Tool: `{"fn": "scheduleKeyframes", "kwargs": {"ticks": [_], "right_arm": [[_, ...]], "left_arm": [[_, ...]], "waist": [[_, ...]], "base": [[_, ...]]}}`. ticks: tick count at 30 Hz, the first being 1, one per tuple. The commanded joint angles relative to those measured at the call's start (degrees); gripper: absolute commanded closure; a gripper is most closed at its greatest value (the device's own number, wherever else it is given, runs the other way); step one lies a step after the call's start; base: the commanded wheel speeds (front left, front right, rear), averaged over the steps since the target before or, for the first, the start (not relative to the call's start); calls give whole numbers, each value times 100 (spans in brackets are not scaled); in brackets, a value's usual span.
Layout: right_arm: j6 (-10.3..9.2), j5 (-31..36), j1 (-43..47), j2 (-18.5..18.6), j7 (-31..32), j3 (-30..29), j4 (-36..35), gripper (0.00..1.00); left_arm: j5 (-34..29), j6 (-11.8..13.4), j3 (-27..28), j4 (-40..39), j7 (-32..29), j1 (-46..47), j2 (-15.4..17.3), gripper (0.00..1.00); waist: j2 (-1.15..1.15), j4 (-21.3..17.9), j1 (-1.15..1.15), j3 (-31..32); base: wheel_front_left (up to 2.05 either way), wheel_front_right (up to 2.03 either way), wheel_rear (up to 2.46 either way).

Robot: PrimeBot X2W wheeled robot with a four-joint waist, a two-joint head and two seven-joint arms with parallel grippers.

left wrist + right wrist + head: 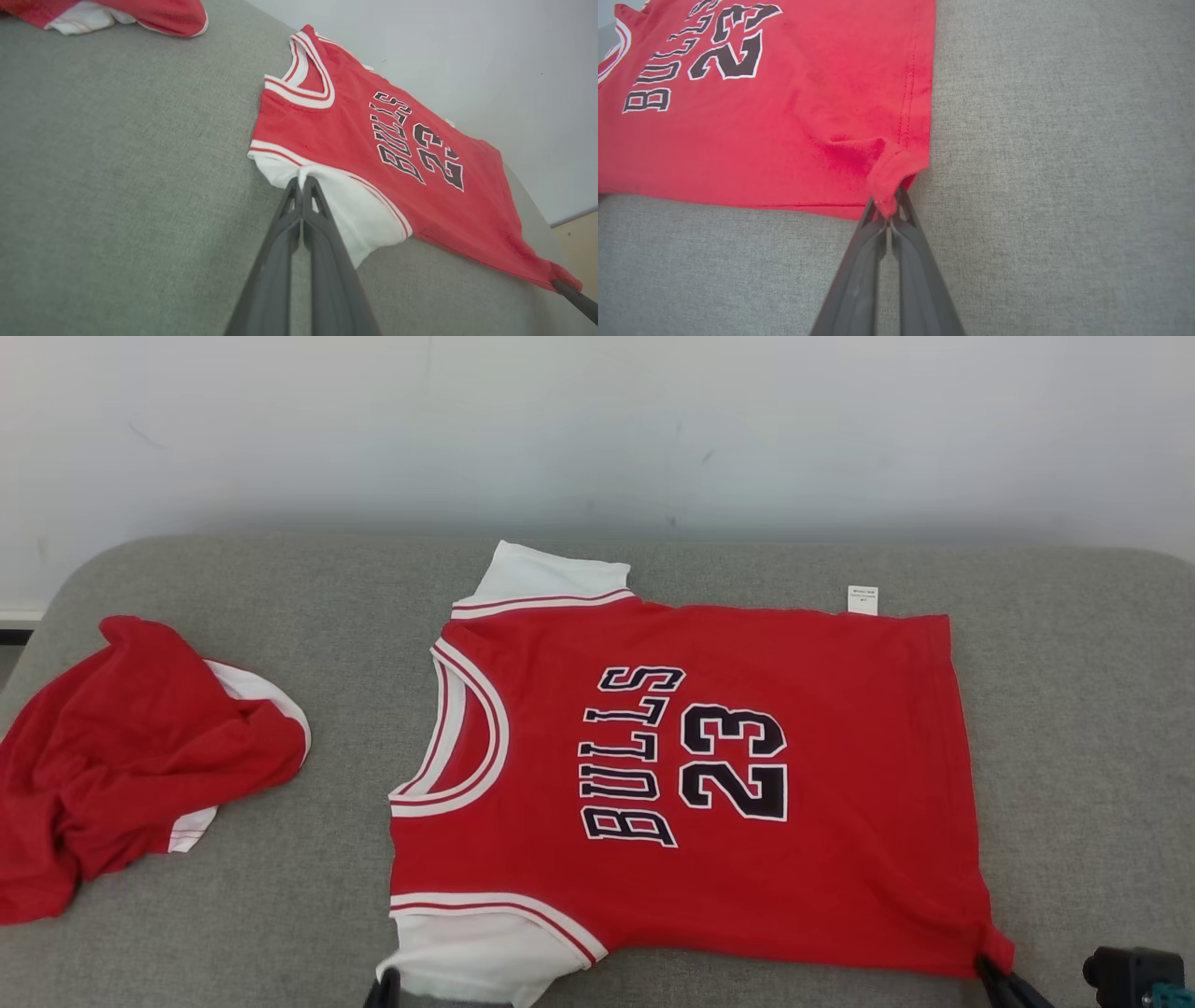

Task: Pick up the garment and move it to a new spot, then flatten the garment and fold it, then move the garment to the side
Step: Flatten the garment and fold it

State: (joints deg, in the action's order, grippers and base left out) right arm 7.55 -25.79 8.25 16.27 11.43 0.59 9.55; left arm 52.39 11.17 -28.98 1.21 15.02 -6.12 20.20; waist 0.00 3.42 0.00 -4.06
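Note:
The garment [672, 775] is a red jersey with white sleeves and "BULLS 23" lettering, spread flat on the grey cushion, collar to the left. My left gripper [301, 183] is shut on the edge of the near white sleeve [355, 210], and its tip shows at the head view's bottom edge [385, 985]. My right gripper [888, 209] is shut on the jersey's near hem corner [889, 175], which bunches up between the fingers; in the head view it sits at the lower right [991, 971].
A second red and white garment [131, 756] lies crumpled at the cushion's left end. The grey cushion [1074, 728] runs to a white wall [597, 429] behind. Bare cushion lies right of the jersey's hem.

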Motion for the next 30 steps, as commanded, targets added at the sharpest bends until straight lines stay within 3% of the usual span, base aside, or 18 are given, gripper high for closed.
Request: {"fn": "scheduleKeyframes", "kwargs": {"ticks": [1, 7, 13, 21, 28, 29, 30], "right_arm": [[-14, 21, -106, -9, 58, -56, -69, 100], [-14, -43, -862, 115, 320, 66, 50, 100], [-14, -35, -1927, 147, 514, 358, 462, 100], [-14, -100, -3129, 58, 402, 794, 1509, 100], [-14, -78, -3938, 1, -100, 1212, 2538, 100], [-14, -94, -4004, -6, -182, 1257, 2661, 100], [-14, -124, -4080, -12, -298, 1289, 2759, 84]], "left_arm": [[-100, -37, 43, -82, -25, 246, 89, 100], [-305, -194, 175, -129, -412, 1385, 430, 100], [-388, -449, 186, 387, -987, 2643, 619, 100], [-467, -817, 44, 1728, -1307, 3694, 550, 100], [-537, -1200, -24, 2932, -1082, 4296, 369, 100], [-593, -1225, -51, 3070, -1018, 4361, 356, 85], [-632, -1266, -97, 3180, -943, 4416, 328, 55]], "waist": [[0, -45, 0, -90], [0, -189, 0, -359], [0, -418, 0, -692], [0, -635, 0, -946], [0, -709, 0, -1025], [0, -703, 0, -1019], [0, -689, 0, -1003]], "base": [[0, 0, 0], [0, 0, 0], [0, 0, 0], [0, 0, 0], [0, 0, 0], [0, 0, 0], [0, 0, 0]]}}
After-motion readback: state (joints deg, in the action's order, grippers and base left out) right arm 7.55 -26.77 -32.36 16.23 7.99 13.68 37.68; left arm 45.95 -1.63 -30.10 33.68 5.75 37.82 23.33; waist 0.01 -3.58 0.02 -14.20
